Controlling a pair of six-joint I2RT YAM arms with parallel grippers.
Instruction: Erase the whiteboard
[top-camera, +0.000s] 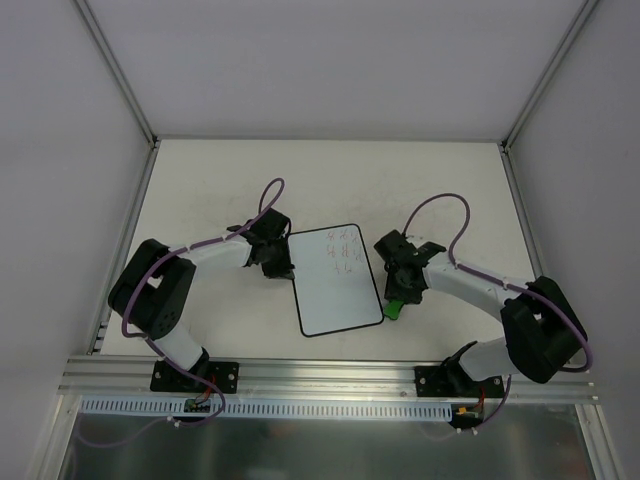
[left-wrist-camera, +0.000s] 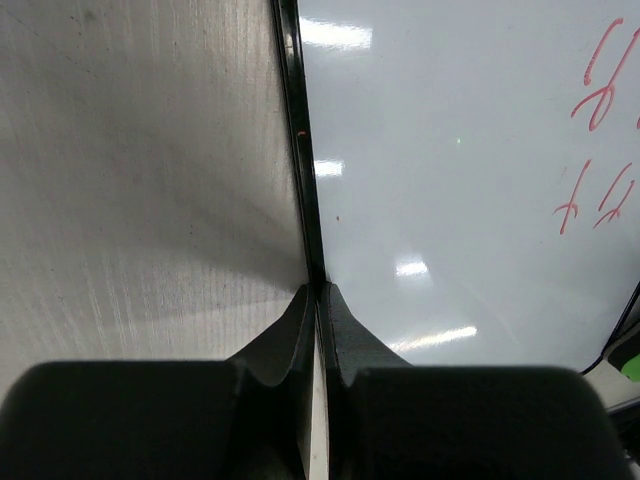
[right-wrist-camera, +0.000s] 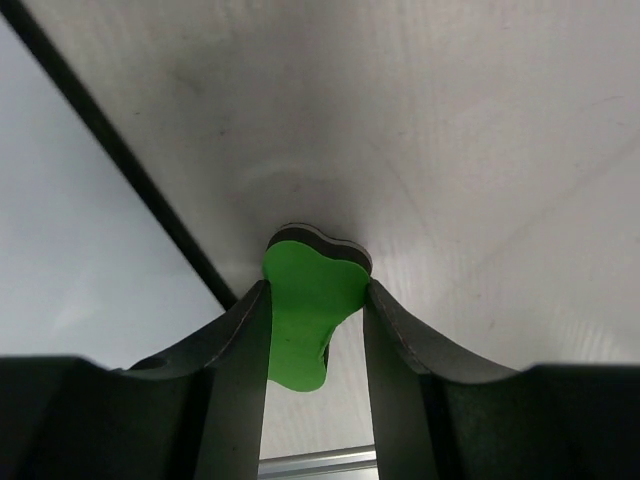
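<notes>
The whiteboard lies flat mid-table, with red scribbles in its far right part and the rest blank. My left gripper is shut, its tips resting on the board's black left border; the left wrist view shows the gripper, the board and scribbles. My right gripper is shut on the green eraser, just right of the board's right edge, over the tabletop. In the right wrist view the gripper squeezes the eraser, with the board at left.
The cream tabletop is walled by white panels on the left, right and far sides. An aluminium rail runs along the near edge by the arm bases.
</notes>
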